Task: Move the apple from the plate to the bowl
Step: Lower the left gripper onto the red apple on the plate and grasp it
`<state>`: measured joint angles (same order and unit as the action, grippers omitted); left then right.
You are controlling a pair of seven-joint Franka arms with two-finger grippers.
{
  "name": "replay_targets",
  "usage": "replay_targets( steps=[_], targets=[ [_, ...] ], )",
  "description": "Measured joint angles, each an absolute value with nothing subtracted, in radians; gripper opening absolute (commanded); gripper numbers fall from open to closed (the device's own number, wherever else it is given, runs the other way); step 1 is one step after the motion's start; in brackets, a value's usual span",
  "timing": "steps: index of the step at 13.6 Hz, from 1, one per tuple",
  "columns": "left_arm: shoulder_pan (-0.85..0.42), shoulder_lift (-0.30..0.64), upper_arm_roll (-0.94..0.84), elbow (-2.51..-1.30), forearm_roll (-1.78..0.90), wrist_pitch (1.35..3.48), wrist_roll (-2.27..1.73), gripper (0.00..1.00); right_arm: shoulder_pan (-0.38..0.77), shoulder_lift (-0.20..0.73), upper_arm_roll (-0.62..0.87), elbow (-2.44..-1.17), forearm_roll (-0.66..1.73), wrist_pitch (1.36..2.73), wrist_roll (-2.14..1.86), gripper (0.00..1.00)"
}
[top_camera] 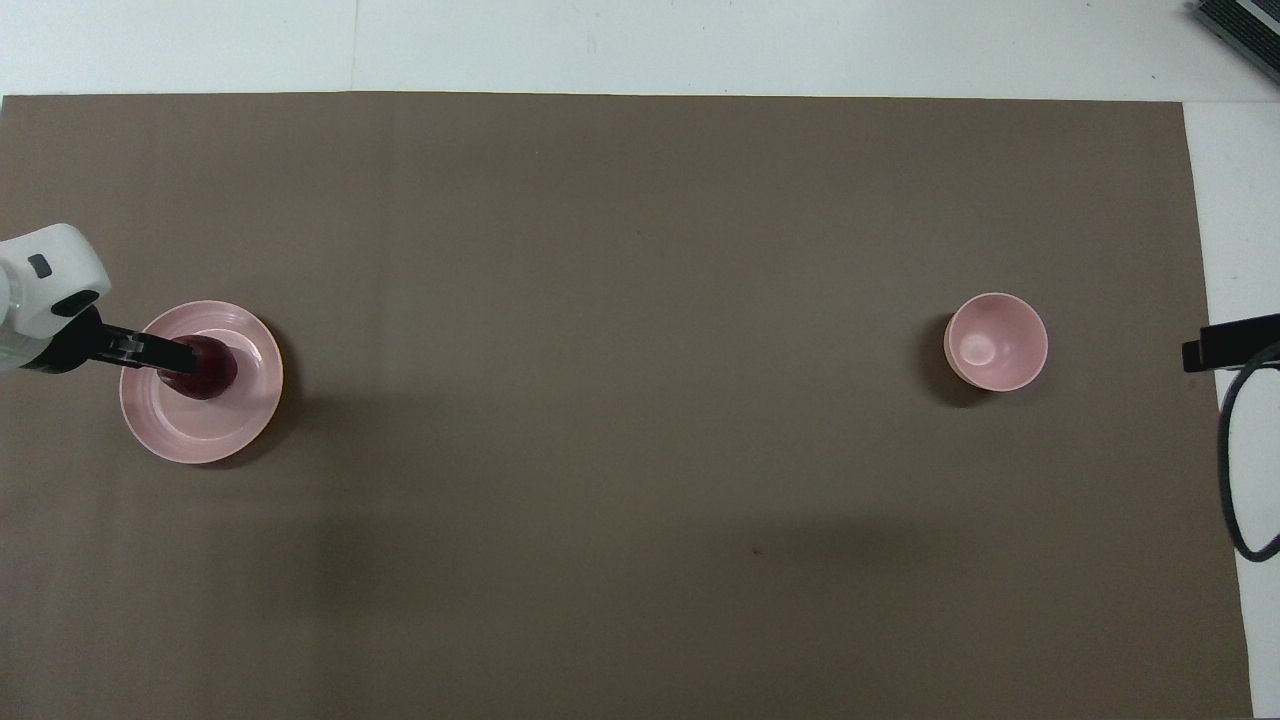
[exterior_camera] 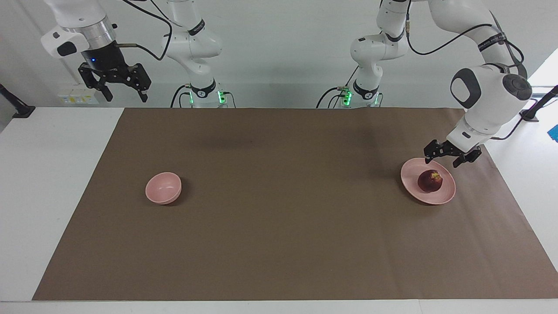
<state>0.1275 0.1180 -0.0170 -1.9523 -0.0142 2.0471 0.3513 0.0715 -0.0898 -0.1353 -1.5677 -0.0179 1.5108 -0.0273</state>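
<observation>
The dark red apple (exterior_camera: 430,181) lies on the pale pink plate (exterior_camera: 412,173) toward the left arm's end of the table. My left gripper (exterior_camera: 442,162) is open and hangs low over the apple, not touching it. In the overhead view its fingers (top_camera: 150,350) reach to the apple (top_camera: 212,370) on the plate (top_camera: 200,440). The small pink bowl (exterior_camera: 163,188) stands empty toward the right arm's end; it also shows in the overhead view (top_camera: 997,342). My right gripper (exterior_camera: 120,89) is open, empty, and waits high up.
A brown mat (exterior_camera: 279,226) covers most of the white table. A black part and a black cable (top_camera: 1235,470) show at the mat's edge at the right arm's end.
</observation>
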Motion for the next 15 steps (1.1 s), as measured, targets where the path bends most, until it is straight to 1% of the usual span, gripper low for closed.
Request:
replay_targets(
  steps=[6,14,15],
  targets=[
    [0.129,0.192,-0.018,-2.014,-0.014,2.174,0.354,1.00,0.071,-0.090,-0.135,-1.568,-0.018,1.510,-0.027,1.00],
    [0.133,0.241,-0.017,-2.039,-0.015,2.230,0.336,1.00,0.071,-0.090,-0.135,-1.568,-0.018,1.510,-0.027,1.00],
    [0.136,0.247,-0.017,-2.040,-0.015,2.238,0.336,0.81,0.071,-0.090,-0.135,-1.568,-0.018,1.510,-0.027,1.00]
  ],
)
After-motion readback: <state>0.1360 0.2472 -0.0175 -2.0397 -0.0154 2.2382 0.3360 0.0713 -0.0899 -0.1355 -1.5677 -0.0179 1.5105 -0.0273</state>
